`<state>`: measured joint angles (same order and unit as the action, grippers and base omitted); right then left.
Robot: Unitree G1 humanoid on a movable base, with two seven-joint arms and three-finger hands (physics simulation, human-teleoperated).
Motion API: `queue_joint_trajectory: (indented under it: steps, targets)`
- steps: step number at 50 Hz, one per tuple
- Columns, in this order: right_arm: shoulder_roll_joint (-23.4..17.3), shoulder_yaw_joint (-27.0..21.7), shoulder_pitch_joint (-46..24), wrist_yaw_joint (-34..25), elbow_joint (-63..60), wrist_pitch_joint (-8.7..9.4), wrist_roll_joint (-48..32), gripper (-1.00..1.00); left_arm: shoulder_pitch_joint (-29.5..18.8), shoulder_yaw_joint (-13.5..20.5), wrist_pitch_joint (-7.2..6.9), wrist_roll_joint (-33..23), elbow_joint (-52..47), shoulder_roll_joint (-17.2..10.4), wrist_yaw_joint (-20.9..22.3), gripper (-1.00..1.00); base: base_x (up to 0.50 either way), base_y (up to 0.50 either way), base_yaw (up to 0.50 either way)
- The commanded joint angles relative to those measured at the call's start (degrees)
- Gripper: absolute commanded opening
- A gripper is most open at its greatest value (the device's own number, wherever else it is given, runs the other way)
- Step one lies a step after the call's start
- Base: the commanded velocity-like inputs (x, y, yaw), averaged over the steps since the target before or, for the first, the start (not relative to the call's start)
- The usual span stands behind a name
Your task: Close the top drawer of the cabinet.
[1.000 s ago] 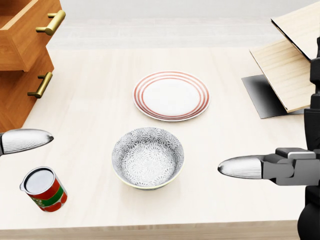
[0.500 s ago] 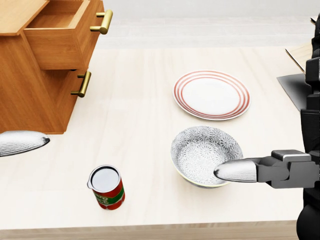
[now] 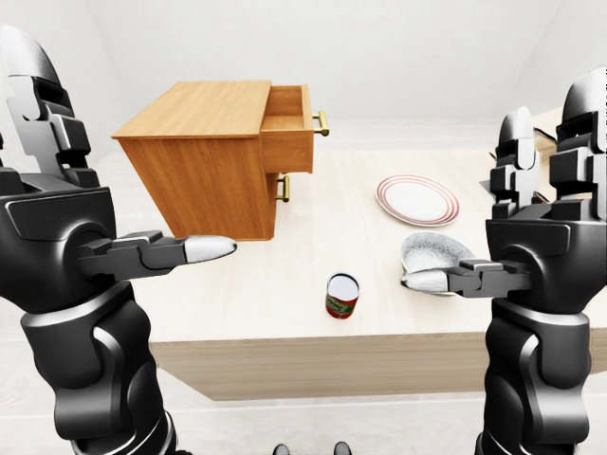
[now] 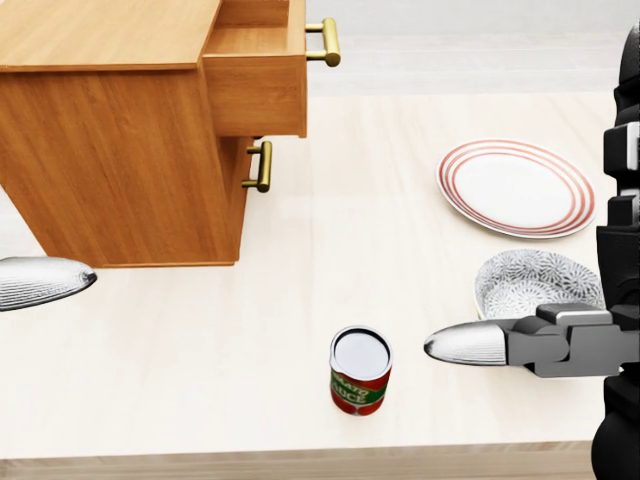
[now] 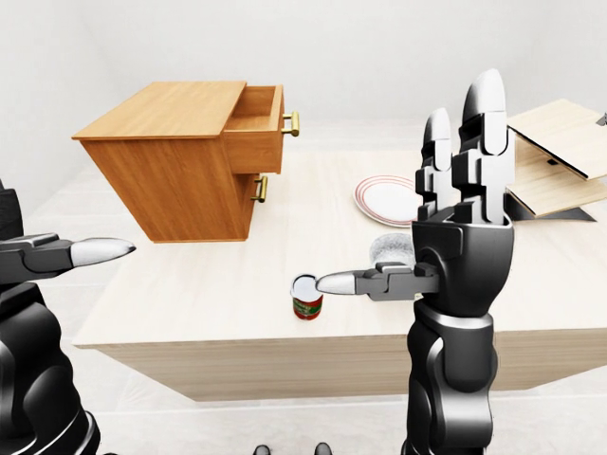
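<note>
The wooden cabinet (image 4: 120, 160) stands at the top left of the head view on the table. Its top drawer (image 4: 256, 92) is pulled out to the right, and its brass handle (image 4: 324, 41) juts past the lower drawer's handle (image 4: 262, 165). My left hand (image 3: 95, 204) is raised at the left of the left-eye view, open, fingers up and thumb pointing right, well short of the cabinet. My right hand (image 5: 427, 204) is open too, fingers upright, held over the table's near edge right of the can. Neither hand touches anything.
A red sauce can (image 4: 360, 372) stands near the table's near edge. A patterned bowl (image 4: 530, 280) and a red-ringed plate (image 4: 517, 187) lie to the right. Wooden boards (image 5: 560, 161) rest at the far right. The table's near edge (image 4: 300, 462) runs along the bottom.
The whole picture has slid right, so the camera has moved left. The cabinet is now far more in view; the boards have left the head view. Both hands keep their pose.
</note>
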<state>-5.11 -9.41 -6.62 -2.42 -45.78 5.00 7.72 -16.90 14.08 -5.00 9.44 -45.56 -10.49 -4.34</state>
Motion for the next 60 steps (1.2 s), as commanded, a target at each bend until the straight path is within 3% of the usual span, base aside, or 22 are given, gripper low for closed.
queue_joint_trajectory:
  steps: [1, 6, 16, 41, 46, 47, 51, 60]
  targets:
    - [0.00, -0.33, 0.22, -0.55, -0.24, 0.00, -0.80, 1.00, -0.33, 0.32, 0.00, -0.04, -0.12, -0.16, 0.32, 1.00, 0.00, 0.50, 0.00]
    - [0.27, -0.21, 0.72, -0.72, -0.16, 0.00, -1.01, 1.00, -0.22, -0.01, 0.00, -1.69, 0.14, -1.18, -0.01, 1.00, 0.00, 0.50, 0.00]
    - [1.19, -0.65, 0.97, -0.87, 1.07, 0.00, 1.28, 1.00, -0.06, 0.41, 0.00, -1.46, -0.65, -0.62, 1.12, 1.00, 0.01, 0.50, 0.00]
    - [1.61, 1.32, 3.33, -2.27, 1.86, 0.00, -0.23, 1.00, 0.44, -0.69, 0.00, -1.98, -0.36, 0.41, 1.24, 1.00, 0.50, 0.02, 0.00]
    - [1.52, 0.88, 2.91, -1.91, 2.29, 0.00, -0.15, 1.00, 0.96, -0.60, 0.00, -2.06, -0.02, 0.71, 1.42, 1.00, 0.05, 0.00, 0.00]
    - [1.67, 0.61, 2.89, -1.97, 2.24, 0.00, 0.31, 1.00, 0.38, 0.87, 0.00, 0.86, -0.64, 2.67, 1.19, 1.00, 0.00, 0.00, 0.00]
    - [1.66, 0.86, 3.01, -1.47, 2.28, 0.00, -0.23, 1.00, 0.75, -0.56, 0.00, -1.07, 0.19, 0.29, 0.79, 1.00, 0.00, 0.00, 0.00]
    - [1.63, 0.48, 2.47, -0.83, 2.80, 0.00, 0.34, 1.00, 0.55, -0.87, 0.00, -2.25, -0.02, -0.14, 0.85, 1.00, 0.00, 0.00, 0.00]
